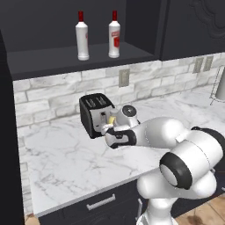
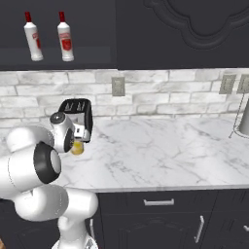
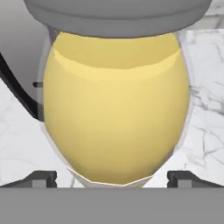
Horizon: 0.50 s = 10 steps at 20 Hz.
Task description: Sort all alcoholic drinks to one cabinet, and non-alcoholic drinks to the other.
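Observation:
A fat yellow juice bottle (image 3: 116, 109) with a pale grey cap (image 3: 118, 13) stands upright on the marble counter just in front of the black toaster. My gripper (image 3: 113, 179) is open and level with it, one fingertip (image 3: 41, 178) on each side of its lower body; I cannot tell whether they touch it. From the base the yellow juice bottle (image 1: 112, 119) (image 2: 77, 147) peeks out beside my hand (image 1: 115, 132). Two tall white bottles with red caps (image 1: 81, 37) (image 1: 114, 35) stand upright on the shelf of the open dark cabinet (image 1: 52, 59). The other cabinet (image 2: 194, 29) is shut.
The black toaster (image 1: 94, 113) sits against the brick backsplash right behind the juice bottle. A wall outlet (image 1: 124, 78) is above it. A grey stand (image 2: 243, 121) is at the counter's far right. Dark drawers with silver handles (image 2: 159, 202) run below the counter edge.

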Available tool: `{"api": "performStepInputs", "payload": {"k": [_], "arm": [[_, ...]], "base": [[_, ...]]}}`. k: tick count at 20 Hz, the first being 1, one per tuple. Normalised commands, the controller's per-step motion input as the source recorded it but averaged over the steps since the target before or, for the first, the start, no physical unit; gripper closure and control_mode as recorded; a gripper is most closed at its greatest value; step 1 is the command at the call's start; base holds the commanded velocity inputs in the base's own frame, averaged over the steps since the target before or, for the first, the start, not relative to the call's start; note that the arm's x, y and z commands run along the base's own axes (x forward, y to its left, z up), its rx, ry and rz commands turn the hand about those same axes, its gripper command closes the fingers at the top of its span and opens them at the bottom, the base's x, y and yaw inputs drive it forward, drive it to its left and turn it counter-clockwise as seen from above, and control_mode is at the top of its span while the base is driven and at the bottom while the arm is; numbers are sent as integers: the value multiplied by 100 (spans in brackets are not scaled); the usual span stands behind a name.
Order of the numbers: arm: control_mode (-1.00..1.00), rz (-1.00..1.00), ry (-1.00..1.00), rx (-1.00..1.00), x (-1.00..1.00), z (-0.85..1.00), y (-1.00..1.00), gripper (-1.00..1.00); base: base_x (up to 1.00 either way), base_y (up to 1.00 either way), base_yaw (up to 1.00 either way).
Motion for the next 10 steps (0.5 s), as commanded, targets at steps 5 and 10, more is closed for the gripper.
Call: {"api": "performStepInputs", "payload": {"k": [5, 10], "arm": [[-100, 0, 0, 0, 27, -20, 6, -100], [-100, 0, 0, 0, 29, -22, 9, -100]], "base": [[0, 0, 0], [0, 0, 0]]}}
